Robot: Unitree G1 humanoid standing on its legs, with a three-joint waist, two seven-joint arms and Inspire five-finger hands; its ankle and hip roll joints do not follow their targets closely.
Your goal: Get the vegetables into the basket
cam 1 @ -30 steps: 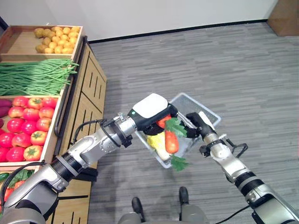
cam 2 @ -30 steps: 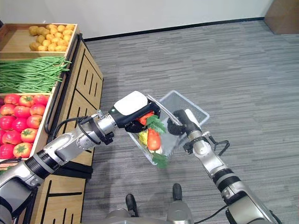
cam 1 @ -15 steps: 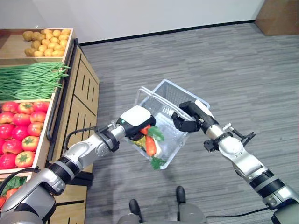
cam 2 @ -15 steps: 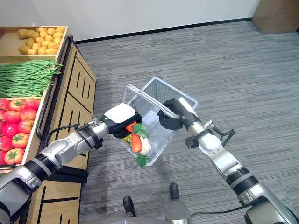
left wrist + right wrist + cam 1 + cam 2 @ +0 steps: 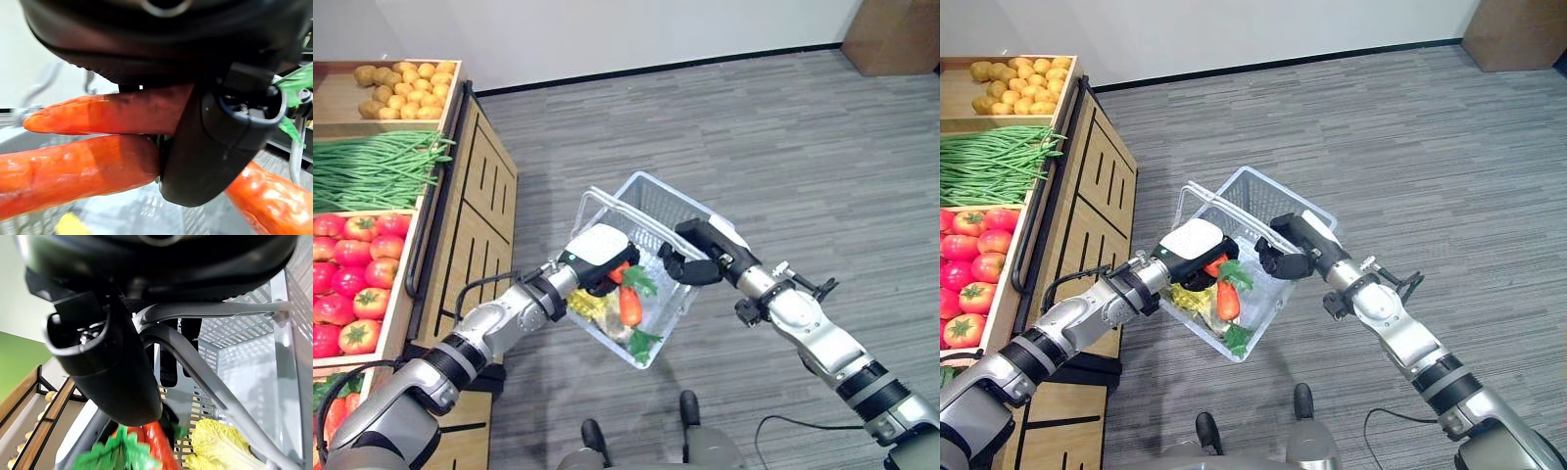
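Three carrots (image 5: 88, 147) sit clamped in my left hand (image 5: 602, 257) mid-frame, over the basket (image 5: 646, 201); my right hand (image 5: 700, 255) grips its handles (image 5: 205, 377).

A: Where is room lying open?
B: The floor (image 5: 783, 147) beyond and right of the basket (image 5: 658, 201) is sitting bare.
A: And what is blocking?
B: The produce stand (image 5: 480, 206) is walling the left, and the basket handles (image 5: 195, 364) are crossing its mouth, where carrots (image 5: 629, 302) are crowding the left robot hand (image 5: 599, 257).
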